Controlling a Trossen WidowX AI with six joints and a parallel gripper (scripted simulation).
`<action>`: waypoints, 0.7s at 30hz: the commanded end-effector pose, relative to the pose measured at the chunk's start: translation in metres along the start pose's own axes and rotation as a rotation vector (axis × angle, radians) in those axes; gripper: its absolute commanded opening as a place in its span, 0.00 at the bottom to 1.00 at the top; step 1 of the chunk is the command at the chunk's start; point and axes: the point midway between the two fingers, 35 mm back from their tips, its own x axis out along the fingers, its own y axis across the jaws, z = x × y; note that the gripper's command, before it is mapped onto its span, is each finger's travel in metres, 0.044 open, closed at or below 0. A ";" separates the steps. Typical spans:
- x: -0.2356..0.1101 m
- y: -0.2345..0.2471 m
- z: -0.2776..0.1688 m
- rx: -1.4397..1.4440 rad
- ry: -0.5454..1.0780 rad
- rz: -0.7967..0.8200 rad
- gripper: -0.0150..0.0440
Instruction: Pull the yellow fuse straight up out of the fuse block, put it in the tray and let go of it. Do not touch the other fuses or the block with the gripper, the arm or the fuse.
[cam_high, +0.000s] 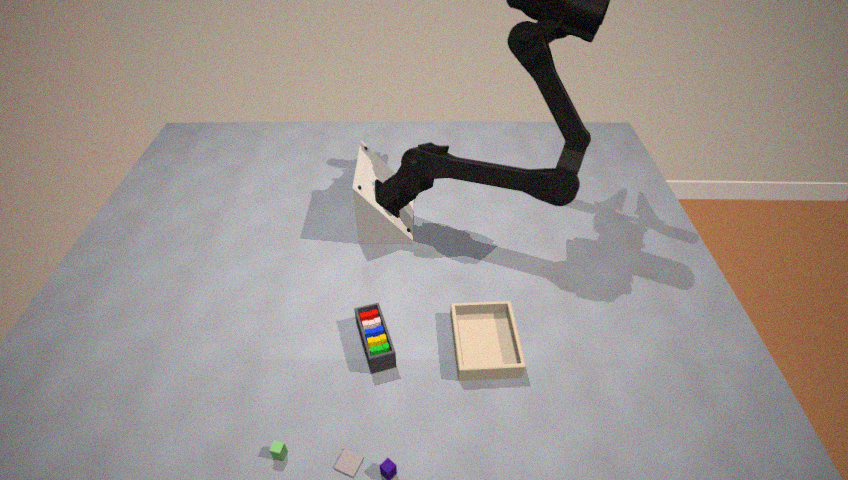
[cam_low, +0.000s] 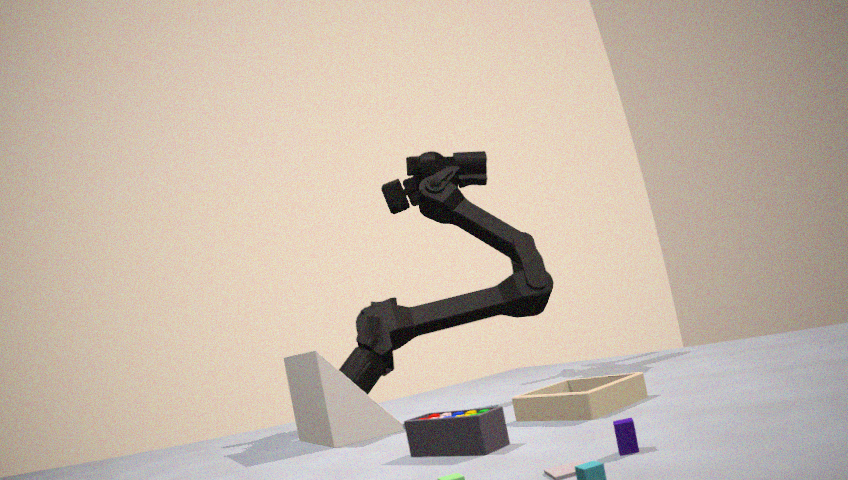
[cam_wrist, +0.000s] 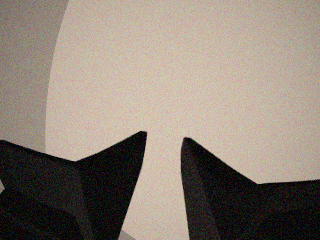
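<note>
So the claw (cam_wrist: 163, 160) is way up in the air right now, pointing off at the wall, nowhere near the parts. In the wrist view the two fingers stand apart with a clear gap of bare wall between them, so I'm calling it partly open and pinching nothing. My guess is that's a useful posture for the job, since it has to be open to fit around a fuse.

The arm (cam_high: 505, 175) folds back from the claw, down through an elbow on the right, then across to its base, which is bolted to a slanted white wedge (cam_low: 324, 404) at the far middle of the table.

The yellow fuse (cam_high: 377, 341) is seated in the fuse block (cam_high: 382, 361), second from the near end, with green right beside it on the near side and blue on the far side. That tight row is why the pull has to go straight up. The tray (cam_high: 459, 344) sits just right of the block, apart from it and with nothing in it, so the carry is short.

Further out at the near edge there's a green cube (cam_high: 277, 450), a pale flat tile (cam_high: 348, 462) and a purple block (cam_high: 387, 468), well apart from the action.

The table (cam_high: 178, 267) is a mottled grey-blue with hard shadows of the arm. Behind it is a beige wall, and there's orange floor off to the right.
</note>
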 end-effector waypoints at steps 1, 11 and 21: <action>-0.012 -0.029 -0.050 -0.137 0.196 -0.069 0.36; -0.088 -0.104 -0.151 -0.409 0.696 -0.206 0.36; -0.227 -0.172 -0.208 -0.647 1.270 -0.304 0.36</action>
